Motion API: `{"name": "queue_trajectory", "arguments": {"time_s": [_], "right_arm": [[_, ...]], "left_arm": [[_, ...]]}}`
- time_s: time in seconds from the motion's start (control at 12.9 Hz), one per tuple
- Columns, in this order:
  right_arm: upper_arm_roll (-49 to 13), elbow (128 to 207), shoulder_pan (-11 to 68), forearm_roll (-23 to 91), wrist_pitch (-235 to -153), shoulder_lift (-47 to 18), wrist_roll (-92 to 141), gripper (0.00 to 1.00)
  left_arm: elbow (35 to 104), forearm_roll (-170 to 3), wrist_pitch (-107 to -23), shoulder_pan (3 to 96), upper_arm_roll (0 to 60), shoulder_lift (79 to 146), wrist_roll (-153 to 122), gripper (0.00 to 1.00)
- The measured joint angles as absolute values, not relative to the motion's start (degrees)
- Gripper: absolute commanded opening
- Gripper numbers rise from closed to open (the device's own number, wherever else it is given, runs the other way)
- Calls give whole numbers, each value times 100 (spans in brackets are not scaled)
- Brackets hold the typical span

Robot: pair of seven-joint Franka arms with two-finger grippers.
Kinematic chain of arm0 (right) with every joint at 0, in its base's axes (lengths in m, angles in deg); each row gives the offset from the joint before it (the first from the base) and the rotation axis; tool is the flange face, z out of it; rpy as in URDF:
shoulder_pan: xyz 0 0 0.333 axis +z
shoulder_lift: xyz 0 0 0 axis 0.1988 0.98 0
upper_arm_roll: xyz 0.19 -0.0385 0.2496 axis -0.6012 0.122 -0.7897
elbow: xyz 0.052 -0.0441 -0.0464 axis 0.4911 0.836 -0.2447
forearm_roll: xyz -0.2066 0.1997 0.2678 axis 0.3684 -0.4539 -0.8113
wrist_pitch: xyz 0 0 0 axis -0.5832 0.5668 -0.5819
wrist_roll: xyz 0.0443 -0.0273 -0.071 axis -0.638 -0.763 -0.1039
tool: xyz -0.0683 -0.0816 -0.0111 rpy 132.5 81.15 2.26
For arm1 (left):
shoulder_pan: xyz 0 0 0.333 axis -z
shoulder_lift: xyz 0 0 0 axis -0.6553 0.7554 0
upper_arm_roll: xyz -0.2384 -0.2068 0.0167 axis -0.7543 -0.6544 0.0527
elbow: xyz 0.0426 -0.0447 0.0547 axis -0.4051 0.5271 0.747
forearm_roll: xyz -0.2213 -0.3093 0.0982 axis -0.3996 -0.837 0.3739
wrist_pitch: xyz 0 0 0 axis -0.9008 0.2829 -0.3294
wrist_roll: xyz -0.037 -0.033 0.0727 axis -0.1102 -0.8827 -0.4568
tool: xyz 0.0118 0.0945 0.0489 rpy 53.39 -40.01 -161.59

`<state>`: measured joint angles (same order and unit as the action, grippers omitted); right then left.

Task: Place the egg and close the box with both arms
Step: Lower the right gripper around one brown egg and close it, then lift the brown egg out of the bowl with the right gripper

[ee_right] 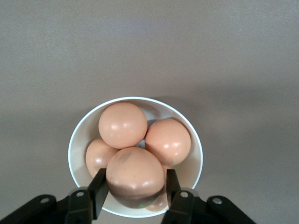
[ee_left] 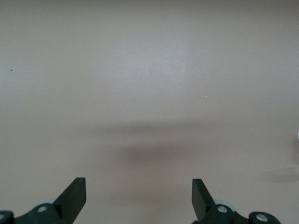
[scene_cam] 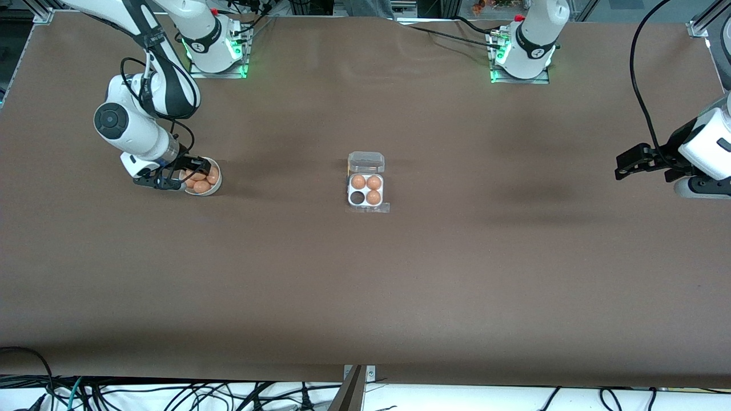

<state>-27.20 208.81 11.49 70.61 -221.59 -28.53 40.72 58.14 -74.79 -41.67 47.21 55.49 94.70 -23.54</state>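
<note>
Box (scene_cam: 366,190) mid-table, lid open, one cell empty.

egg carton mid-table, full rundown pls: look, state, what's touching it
The egg carton is a small square tray of clear plastic with four round cells, sitting flat on the brown table about midway between the two arms' ends. Its hinged clear lid is open, lying back on the edge farther from the front camera. Three cells hold brown eggs; the empty cell is on the nearer row, toward the right arm's end. Only the table touches it.
</note>
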Motion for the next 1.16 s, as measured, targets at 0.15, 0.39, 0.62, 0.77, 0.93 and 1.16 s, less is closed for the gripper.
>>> {"name": "queue_trajectory", "arguments": {"time_s": [0.15,0.39,0.62,0.77,0.93,1.16], "right_arm": [[-2723,20881,1150,7061,-22160,-2851,4072,54],[-2723,20867,1151,7061,-22165,-2844,4072,54],[-2724,20854,1151,7061,-22165,-2827,4072,53],[-2724,20833,1151,7061,-22167,-2797,4072,50],[-2725,20808,1151,7061,-22164,-2771,4072,48],[-2726,20802,1151,7061,-22164,-2767,4072,44]], "left_arm": [[5814,-7479,-4167,4721,5549,9470,-2354,100],[5814,-7479,-4167,4721,5549,9470,-2354,100],[5814,-7479,-4167,4721,5549,9470,-2354,100],[5813,-7479,-4167,4721,5549,9470,-2354,100],[5813,-7479,-4167,4721,5549,9470,-2354,100],[5812,-7479,-4167,4721,5549,9470,-2354,100]]}}
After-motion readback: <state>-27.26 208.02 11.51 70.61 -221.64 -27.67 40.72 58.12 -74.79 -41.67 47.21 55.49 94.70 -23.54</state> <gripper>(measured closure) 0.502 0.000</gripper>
